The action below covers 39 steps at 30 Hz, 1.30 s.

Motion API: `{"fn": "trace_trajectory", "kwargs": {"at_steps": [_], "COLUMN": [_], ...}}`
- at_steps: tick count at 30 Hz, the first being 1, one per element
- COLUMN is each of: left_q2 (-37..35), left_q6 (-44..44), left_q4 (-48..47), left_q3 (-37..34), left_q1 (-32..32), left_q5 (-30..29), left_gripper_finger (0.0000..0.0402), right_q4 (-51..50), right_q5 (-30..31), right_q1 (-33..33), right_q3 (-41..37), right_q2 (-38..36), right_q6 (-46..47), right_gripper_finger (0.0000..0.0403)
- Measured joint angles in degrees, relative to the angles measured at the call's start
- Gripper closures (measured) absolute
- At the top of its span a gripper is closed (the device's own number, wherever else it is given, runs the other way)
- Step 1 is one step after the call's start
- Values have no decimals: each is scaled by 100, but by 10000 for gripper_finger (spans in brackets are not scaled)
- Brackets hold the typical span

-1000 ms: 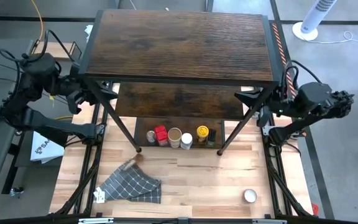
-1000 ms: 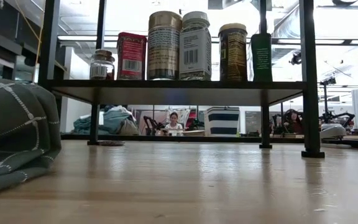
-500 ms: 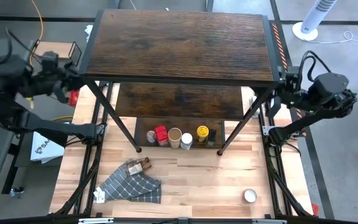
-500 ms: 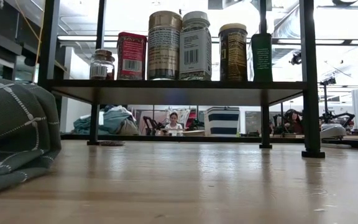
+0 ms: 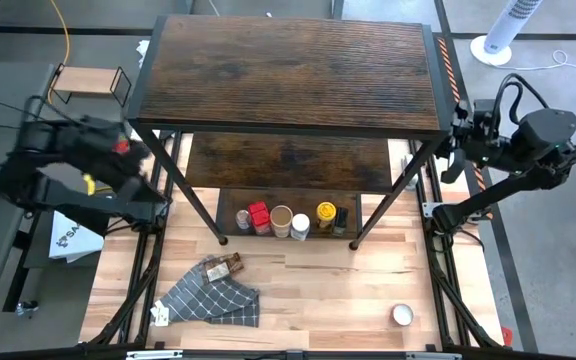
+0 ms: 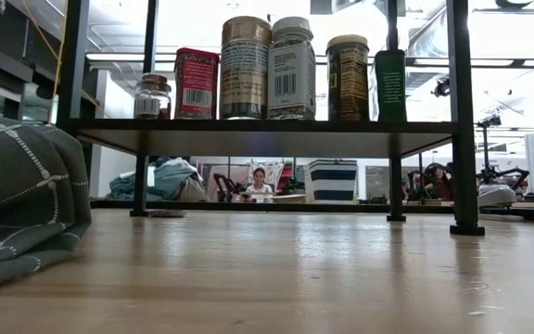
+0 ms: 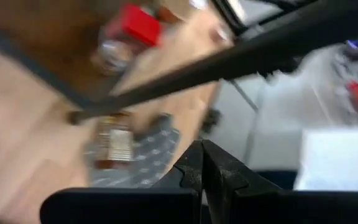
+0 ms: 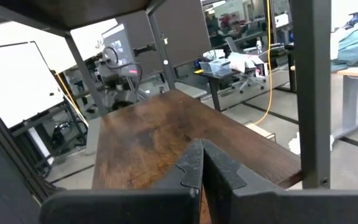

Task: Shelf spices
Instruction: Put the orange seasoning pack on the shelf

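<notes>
The shelf (image 5: 288,70) stands over the table's far half. Several spices (image 5: 288,217) stand in a row on its lowest board, and the low view shows them as jars and a red tin (image 6: 196,83). A brown jar (image 5: 223,268) lies on its side on the grey checked cloth (image 5: 213,298), and a white-lidded one (image 5: 401,315) stands near the front right. My left gripper (image 7: 202,169) is shut and empty at the shelf's left side, tipped down toward the jar on the cloth (image 7: 114,144). My right gripper (image 8: 202,165) is shut and empty at the shelf's right side, level with a middle board (image 8: 166,137).
The shelf's thin black legs (image 5: 196,195) stand close to both arms. A small light-wood stand (image 5: 90,80) sits off the far left, and a white sheet (image 5: 68,238) lies at the left edge. Bare wood (image 5: 348,290) lies between the cloth and the white-lidded jar.
My left arm has swung toward the table's near edge and down, tipping its gripper downward. My right arm has drawn up and toward the far edge. The brown jar has come to lie on its side on the cloth.
</notes>
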Motion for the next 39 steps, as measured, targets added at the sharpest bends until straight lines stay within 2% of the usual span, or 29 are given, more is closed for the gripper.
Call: {"fn": "trace_trajectory", "kwargs": {"at_steps": [3, 6, 9, 12, 14, 16, 23, 26, 28, 31, 35, 39], "left_q2": [18, 18, -1, -63, -58, 43, 775, 1222, 1556, 2121, 2772, 3238], "left_q6": [-48, -284, -559, -1355, -1953, -2398, -3025, -3460, -3637, -3672, -3952, -4089], "left_q4": [459, 842, 790, 110, -262, -114, 2430, 3811, 4938, 5948, 5734, 5520], "left_q3": [-500, -865, -949, -950, -952, -995, -1963, -2402, -2654, -2864, -2873, -2880], "left_q1": [-412, -1138, -1953, -2652, -3084, -3532, -5328, -6066, -6478, -6777, -6725, -6638], "left_q5": [402, 574, 10, -583, -551, -356, -257, -622, -1141, -1781, -2299, -2488], "left_gripper_finger": [402, 402, 402, 402, 402, 402, 402, 401, 402, 402, 402, 401], "right_q4": [-36, -106, -292, -476, -570, -651, -724, -767, -801, -837, -959, -988], "right_q5": [84, 86, 91, 89, 91, 91, 89, 89, 86, 86, 71, 15], "right_q1": [0, 0, 0, 0, 0, 0, 0, 0, 0, 0, 0, -1], "right_q3": [0, 0, 0, 0, 0, 0, -4, -4, -4, -4, -4, -4], "right_q2": [2, 4, 2, 2, 2, 2, -71, -120, -155, -189, -223, -227], "right_q6": [1, 61, 148, 299, 344, 347, 254, 251, 251, 240, 270, 281], "right_gripper_finger": [403, 403, 403, 403, 403, 403, 403, 403, 403, 403, 403, 403]}}
